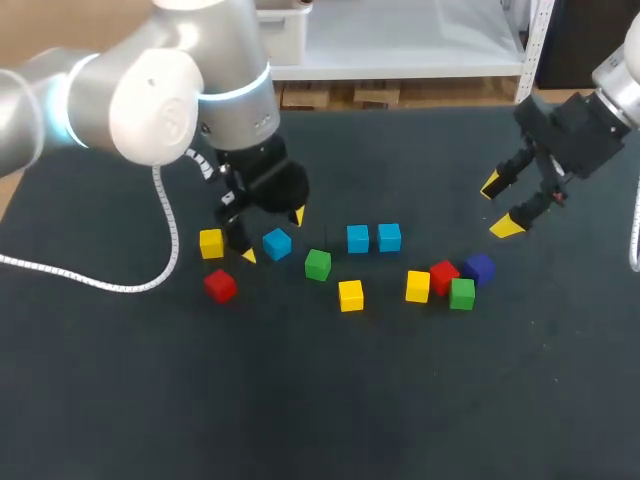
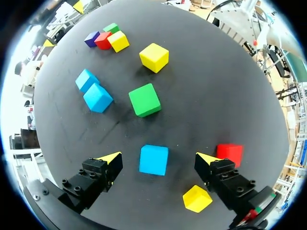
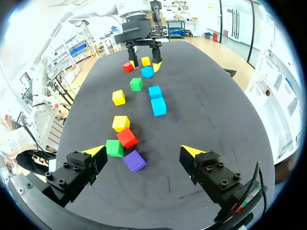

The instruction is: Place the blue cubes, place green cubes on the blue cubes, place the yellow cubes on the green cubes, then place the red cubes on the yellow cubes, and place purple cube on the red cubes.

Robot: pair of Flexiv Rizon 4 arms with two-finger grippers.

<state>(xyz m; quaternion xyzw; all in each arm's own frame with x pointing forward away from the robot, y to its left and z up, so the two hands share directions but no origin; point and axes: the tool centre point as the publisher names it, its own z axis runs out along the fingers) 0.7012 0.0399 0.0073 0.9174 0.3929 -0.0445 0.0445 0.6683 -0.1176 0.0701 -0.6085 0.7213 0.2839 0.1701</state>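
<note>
Left wrist view: the left gripper [image 2: 159,158] is spread wide, low over the table [image 2: 216,96], with one blue cube [image 2: 154,159] sitting between its fingers, a gap on either side. A red cube [image 2: 230,152] and a yellow cube [image 2: 197,198] lie by one finger. In the head view, the right gripper [image 1: 500,206] hangs open above the table, near a purple cube [image 1: 481,268] at the edge of a tight cluster, while two more blue cubes [image 1: 358,238] sit side by side mid-table.

Bright even light, soft small shadows beside cubes [image 2: 145,99] (sheen on left arm [image 1: 150,100])
</note>
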